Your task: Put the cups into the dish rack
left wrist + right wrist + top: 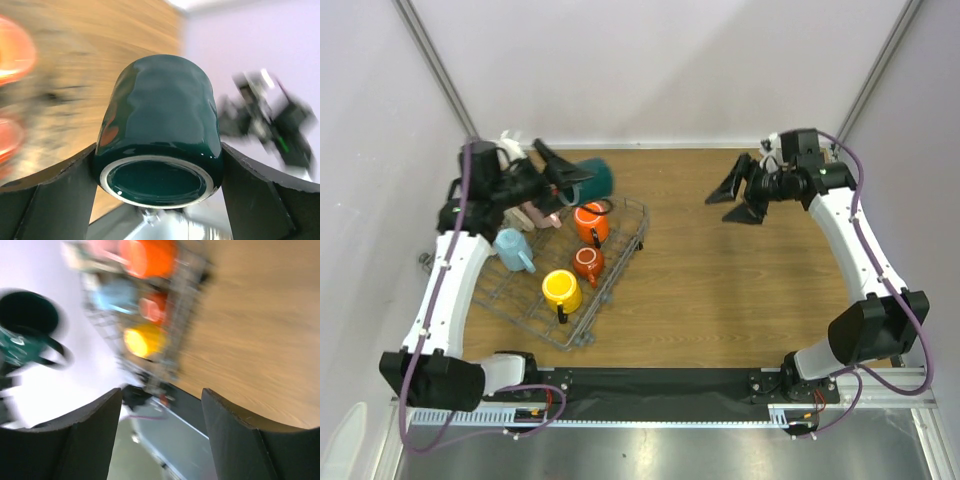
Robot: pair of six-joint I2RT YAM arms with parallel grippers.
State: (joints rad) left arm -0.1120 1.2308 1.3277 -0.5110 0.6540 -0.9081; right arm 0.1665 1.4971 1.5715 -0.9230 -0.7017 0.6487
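Clamps dark green mug (160,115) sideways in left gripper (572,180), raised over far end of dish rack (638,228), near far-left corner of table (740,290). Shows orange mug (590,222), small red mug (587,263), yellow mug (561,290), light blue mug (512,248) and pink mug (533,216) filling the wires beneath. Holds right gripper (723,208) spread, empty, above far-right corner.

The top external camera is looking down from above and behind the arm bases, framing the whole table (720,270) and dish rack (520,292) from afar. The left wrist camera is looking out of the left gripper (159,150), very close on the dark green mug (160,110). The right wrist camera is looking out of the right gripper (161,395) across the table, sharing rack and mug with the top view.
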